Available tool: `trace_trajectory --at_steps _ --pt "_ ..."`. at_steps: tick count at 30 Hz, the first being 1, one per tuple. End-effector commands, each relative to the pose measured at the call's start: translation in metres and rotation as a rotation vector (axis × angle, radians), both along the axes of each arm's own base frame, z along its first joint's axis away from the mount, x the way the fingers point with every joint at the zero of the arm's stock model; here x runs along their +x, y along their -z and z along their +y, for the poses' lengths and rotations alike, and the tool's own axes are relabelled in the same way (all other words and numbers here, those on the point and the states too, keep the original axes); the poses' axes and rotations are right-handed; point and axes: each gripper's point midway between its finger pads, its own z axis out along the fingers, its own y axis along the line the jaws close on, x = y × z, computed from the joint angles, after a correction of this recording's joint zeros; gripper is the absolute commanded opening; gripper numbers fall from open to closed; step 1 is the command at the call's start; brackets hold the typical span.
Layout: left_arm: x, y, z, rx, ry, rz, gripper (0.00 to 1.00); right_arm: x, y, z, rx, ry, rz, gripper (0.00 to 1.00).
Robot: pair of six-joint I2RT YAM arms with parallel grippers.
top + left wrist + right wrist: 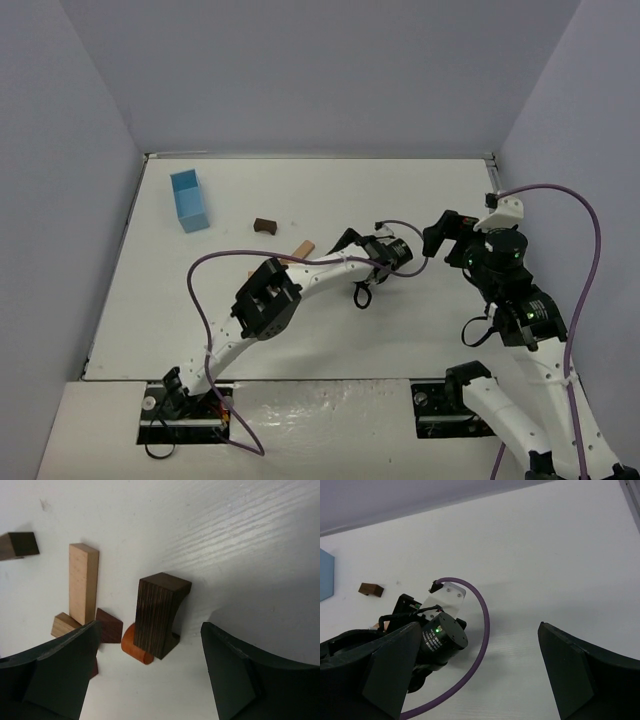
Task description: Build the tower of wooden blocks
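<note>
In the left wrist view a dark striped block (pixel 157 612) with a curved side stands upright, touching an orange half-round piece (pixel 132 647) at its foot. To its left lie a light tan bar (pixel 83 582), a small tan wedge (pixel 64 625) and a reddish-brown wedge (pixel 109 625). A dark brown block (pixel 19 545) lies apart at the far left. My left gripper (pixel 150 680) is open and empty, just short of the dark block. In the top view it (pixel 338 245) hovers beside the tan bar (pixel 304 248). My right gripper (pixel 480 680) is open and empty above bare table.
A light blue box (pixel 189 200) stands at the back left, with the lone dark brown block (pixel 265 225) to its right. The left arm's wrist and purple cable (pixel 440 637) lie just left of my right gripper (pixel 440 235). Walls close in the table.
</note>
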Motion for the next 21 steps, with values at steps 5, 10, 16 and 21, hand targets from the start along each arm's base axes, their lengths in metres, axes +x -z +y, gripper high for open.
trace_trajectory --at_steps 5,10,16,21 --pt "-0.029 -0.079 -0.01 -0.546 -0.311 0.109 0.86 -0.012 -0.058 -0.002 0.003 -0.01 -0.156 1.0" --pt "-0.034 -0.08 -0.011 -0.672 -0.488 0.115 0.97 -0.022 -0.061 -0.003 0.019 -0.012 -0.176 1.0" --pt "-0.027 -0.079 -0.017 -0.816 -0.704 0.129 0.97 -0.03 -0.06 -0.003 0.018 -0.024 -0.186 1.0" --pt "-0.01 -0.076 -0.009 -0.873 -0.839 0.088 0.97 -0.033 -0.058 0.0 0.014 -0.047 -0.187 1.0"
